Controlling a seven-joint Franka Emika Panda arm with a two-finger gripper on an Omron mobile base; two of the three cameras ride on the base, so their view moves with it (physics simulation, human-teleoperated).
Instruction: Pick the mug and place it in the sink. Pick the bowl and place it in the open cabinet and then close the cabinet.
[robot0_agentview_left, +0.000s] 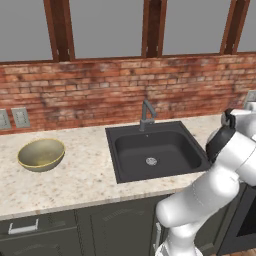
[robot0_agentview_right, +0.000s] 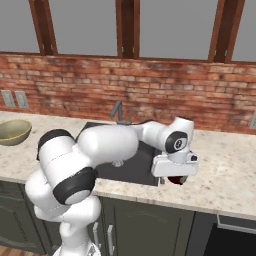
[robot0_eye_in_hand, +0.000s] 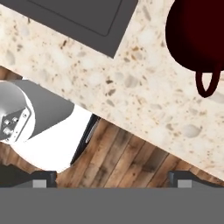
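Speckled beige stone runs under me: the counter (robot0_eye_in_hand: 131, 83) fills most of my hand view, and the mug (robot0_eye_in_hand: 197, 35), dark red, stands on it at the upper right with its handle loop pointing down toward me. It rests on the countertop just beside the sink (robot0_agentview_left: 155, 150), whose dark charcoal corner cuts into the top left of my hand view. My gripper (robot0_eye_in_hand: 111, 179) hovers above the counter's front edge, with wooden floor showing below it; my fingers (robot0_eye_in_hand: 43, 178) sit wide apart at the two bottom corners, and nothing lies between them. In the right base view my hand hangs low over the counter right of the sink, with a sliver of the mug peeking out beneath it. Far to the left, the bowl (robot0_agentview_left: 41, 154) sits upright on the counter, well apart from the sink and its grey faucet (robot0_agentview_left: 146, 116).
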